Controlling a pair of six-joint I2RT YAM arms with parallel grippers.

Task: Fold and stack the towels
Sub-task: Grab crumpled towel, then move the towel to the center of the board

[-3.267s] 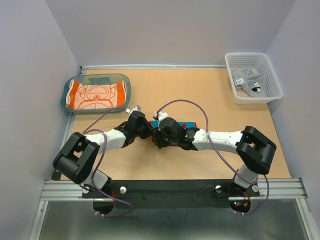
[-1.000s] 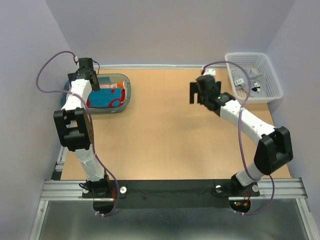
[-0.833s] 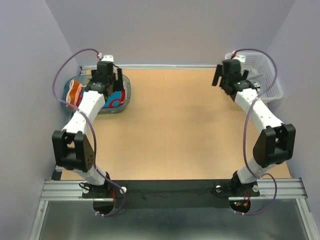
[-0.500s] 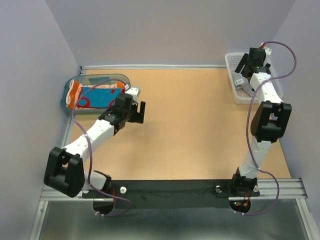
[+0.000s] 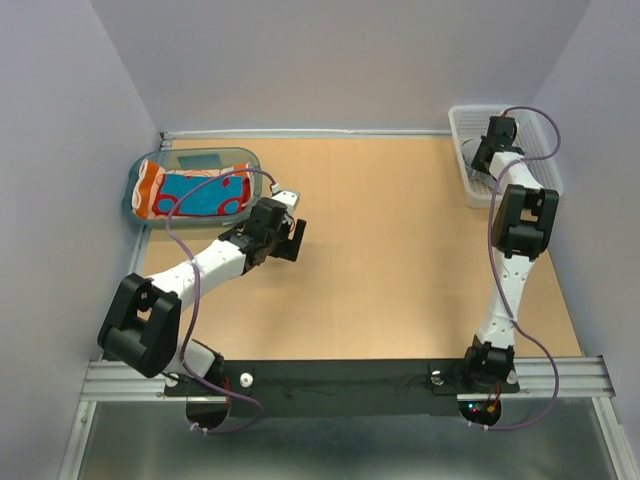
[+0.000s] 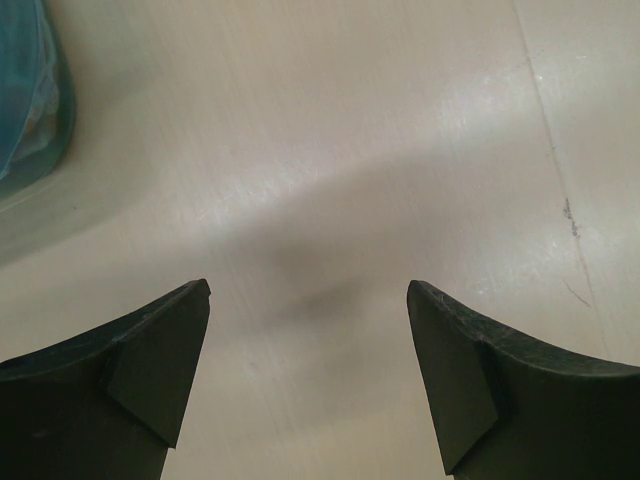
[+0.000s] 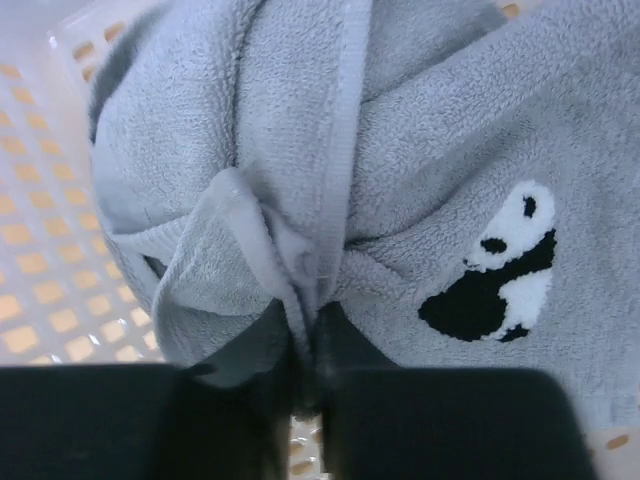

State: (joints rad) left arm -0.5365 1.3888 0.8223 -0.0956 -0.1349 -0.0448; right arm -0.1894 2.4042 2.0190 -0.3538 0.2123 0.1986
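Towels sit in two places. At the far right corner we see the grey towel (image 7: 400, 150), bunched up inside the white mesh basket (image 5: 548, 160), with a black-and-white panda print (image 7: 495, 270) facing the right wrist camera. A raised fold of it, with the hemmed edge running up the middle, is gathered between the tips of the right gripper (image 7: 305, 385). Its dark fingers (image 7: 430, 420) are pressed close together with the cloth nipped between them.

From above, we see the right arm drawn out long from its base at the near right. It runs almost straight along the right side of the table (image 5: 400, 260), bends at the black elbow block, and tips its wrist down into the basket.

At the far left, the translucent teal tray (image 5: 252, 172) holds the other cloths. We see an orange towel (image 5: 148, 192) spread along it and a blue-and-red towel (image 5: 205, 192) stacked on top, covering most of the tray.

The left arm reaches diagonally from its base at the near left, its white forearm pointing toward the middle of the table. The left gripper (image 6: 308, 290) hangs low over bare wood just beside the tray's near right corner. Its fingers are spread wide with nothing between them, and the tray's edge shows at the upper left of its wrist view.
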